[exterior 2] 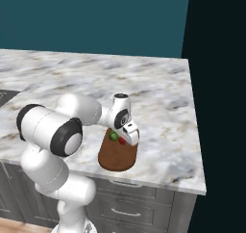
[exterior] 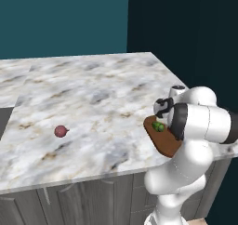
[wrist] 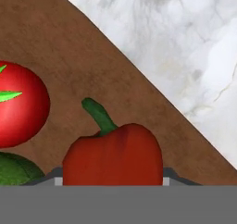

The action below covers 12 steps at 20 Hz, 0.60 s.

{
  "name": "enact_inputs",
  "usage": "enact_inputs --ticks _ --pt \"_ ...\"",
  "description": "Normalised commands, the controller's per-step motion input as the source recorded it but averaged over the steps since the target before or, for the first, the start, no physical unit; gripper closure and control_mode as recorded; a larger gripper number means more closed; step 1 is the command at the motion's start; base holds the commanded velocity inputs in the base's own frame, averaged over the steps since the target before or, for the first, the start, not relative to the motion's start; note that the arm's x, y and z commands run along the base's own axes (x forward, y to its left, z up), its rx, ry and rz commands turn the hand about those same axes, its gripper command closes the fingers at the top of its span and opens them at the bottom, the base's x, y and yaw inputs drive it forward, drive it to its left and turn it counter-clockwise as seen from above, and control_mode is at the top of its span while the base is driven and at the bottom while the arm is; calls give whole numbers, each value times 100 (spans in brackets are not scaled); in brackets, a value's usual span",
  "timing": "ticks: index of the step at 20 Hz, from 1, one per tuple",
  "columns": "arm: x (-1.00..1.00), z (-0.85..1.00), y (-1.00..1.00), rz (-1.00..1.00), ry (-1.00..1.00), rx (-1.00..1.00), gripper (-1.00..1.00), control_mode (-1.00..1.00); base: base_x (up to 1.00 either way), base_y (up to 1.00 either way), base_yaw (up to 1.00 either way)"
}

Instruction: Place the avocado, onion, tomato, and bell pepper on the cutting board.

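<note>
counter (exterior: 83, 94) marble, broad, carries everything. board (wrist: 69, 56) lies under the fingers near the counter's front edge, flat, stiff, needs no handling. arm folded tight, elbow out, wrist bent so the hand points down over the board; gripper (exterior 2: 129, 133) low above it. onion (exterior: 61, 131) sits alone on the counter, well apart from the fingers, across the counter from the board; it is the one food not on the board. judged firm, light, smooth and round, likely to roll: take it across the widest middle, clear of the pointed tip, fingers straddling it from above. pepper (wrist: 113, 156) right at the fingers, between the two tips as far as the hand view shows, green stem pointing away from them; whether the fingers pinch it or stand spread beside it i cannot tell, the tips are mostly hidden. tomato (wrist: 21, 105) beside it on the board, avocado (wrist: 16, 170) just beside the fingers too.
</note>
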Motion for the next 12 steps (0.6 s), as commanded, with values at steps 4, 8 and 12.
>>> enact_inputs --ticks 4,8,12 --pt "0 -22 0 -3 0 2 100 -100 0 0 0" --pt "0 -16 0 -4 0 1 -100 -100 0 0 0" --pt "0 -2 0 -2 0 0 -100 -100 0 0 0"
